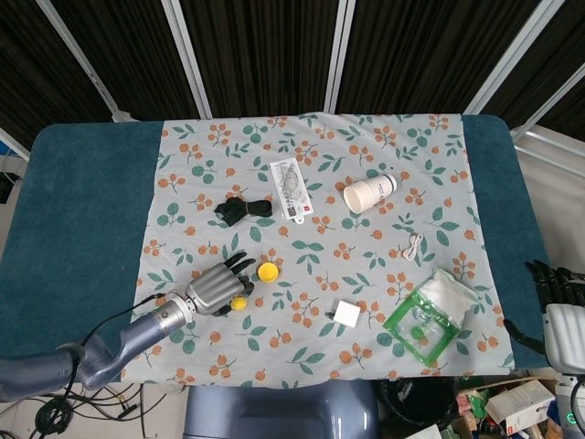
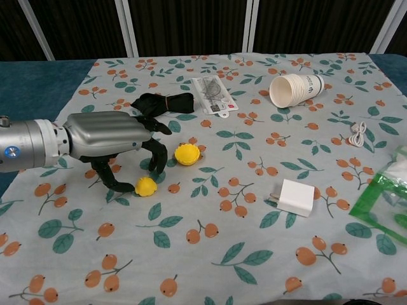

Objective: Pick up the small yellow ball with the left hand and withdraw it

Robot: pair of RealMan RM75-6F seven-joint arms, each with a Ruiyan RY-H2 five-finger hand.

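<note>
The left robot hand (image 2: 108, 143) arches over the small yellow ball (image 2: 145, 186), fingers apart, thumb tip touching it, not gripping; the ball rests on the tabletop (image 2: 254, 241).

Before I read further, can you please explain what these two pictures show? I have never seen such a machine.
It is a robot with two arms ending in mechanical hands. One picture looks down from its head, the other forward from its chest. The left hand is at the small yellow ball with its fingers curled down around it; the ball still lies on the floral cloth, not lifted. A larger yellow object sits nearby. Also there: a black cord bundle, a flat packet, stacked paper cups on their side, a white cable, a white charger, a green bag. The right hand waits at the table's edge, holding nothing.
</note>
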